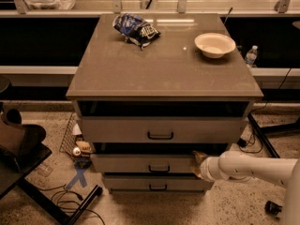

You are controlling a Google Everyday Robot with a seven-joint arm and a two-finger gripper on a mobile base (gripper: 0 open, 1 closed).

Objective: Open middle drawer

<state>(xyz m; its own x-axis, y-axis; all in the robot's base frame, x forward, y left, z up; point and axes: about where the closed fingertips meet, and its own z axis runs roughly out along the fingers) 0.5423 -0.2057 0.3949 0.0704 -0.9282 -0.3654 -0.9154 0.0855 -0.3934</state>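
Note:
The middle drawer (131,163) is the second of three grey-beige fronts in the cabinet, with a small black bar handle (159,168) at its centre. Its front stands a little forward of the lowest drawer (131,183), with a dark gap above it. My gripper (198,165) is at the right end of the middle drawer front, right of the handle, against the drawer's upper right corner. My white arm (253,168) comes in from the right edge.
The top drawer (117,130) juts out above. On the cabinet top (164,69) lie a chip bag (136,29) and a white bowl (214,44). A water bottle (251,55) stands at the right. A dark chair (18,149), a wire basket (70,135) and floor cables are at the left.

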